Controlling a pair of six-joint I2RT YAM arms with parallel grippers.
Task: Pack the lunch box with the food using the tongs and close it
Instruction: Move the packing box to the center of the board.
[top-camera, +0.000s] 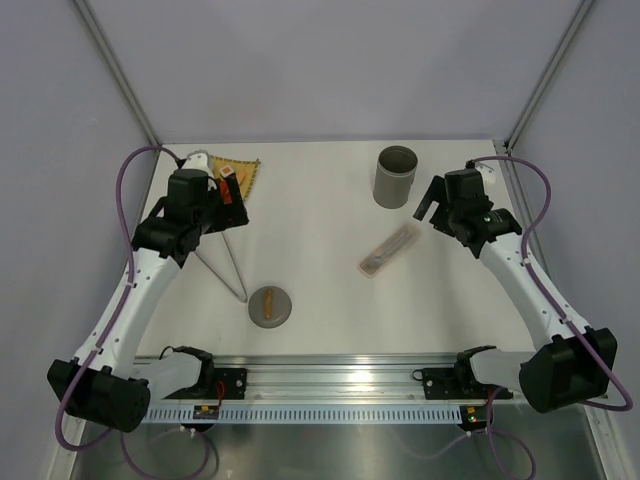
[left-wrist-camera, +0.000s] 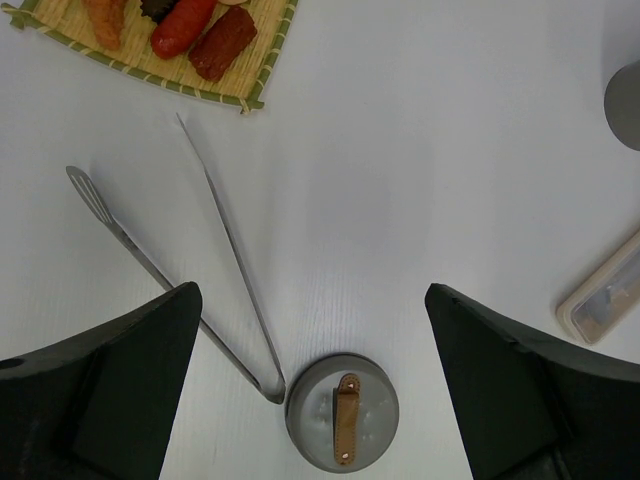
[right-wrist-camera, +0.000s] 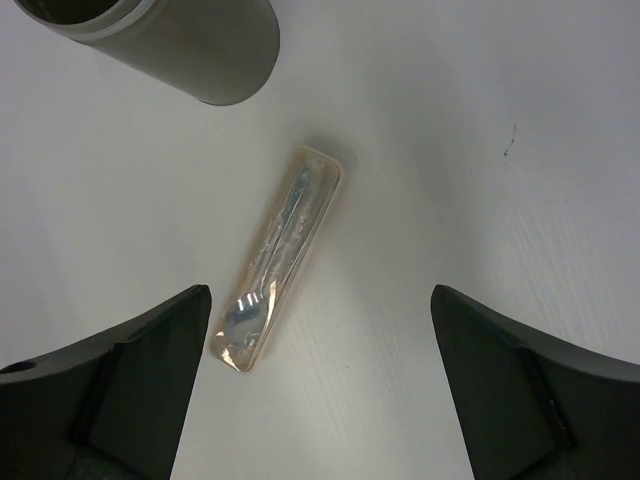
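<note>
The grey lunch box (top-camera: 396, 177) stands upright and uncovered at the back right, and its wall (right-wrist-camera: 190, 45) shows in the right wrist view. Red and orange food (left-wrist-camera: 190, 30) lies on a yellow woven mat (top-camera: 240, 172) at the back left. The silver tongs (left-wrist-camera: 230, 250) lie flat in a narrow V on the table, their joined end beside the round lid. My left gripper (left-wrist-camera: 310, 300) hangs open above the tongs and lid, holding nothing. My right gripper (right-wrist-camera: 320, 295) is open and empty, above the table beside the cutlery case.
A round grey lid with a brown handle (left-wrist-camera: 342, 412) lies near the front centre (top-camera: 270, 305). A pale oblong cutlery case (right-wrist-camera: 280, 260) lies between the lid and the lunch box. Walls enclose the table at the back and sides.
</note>
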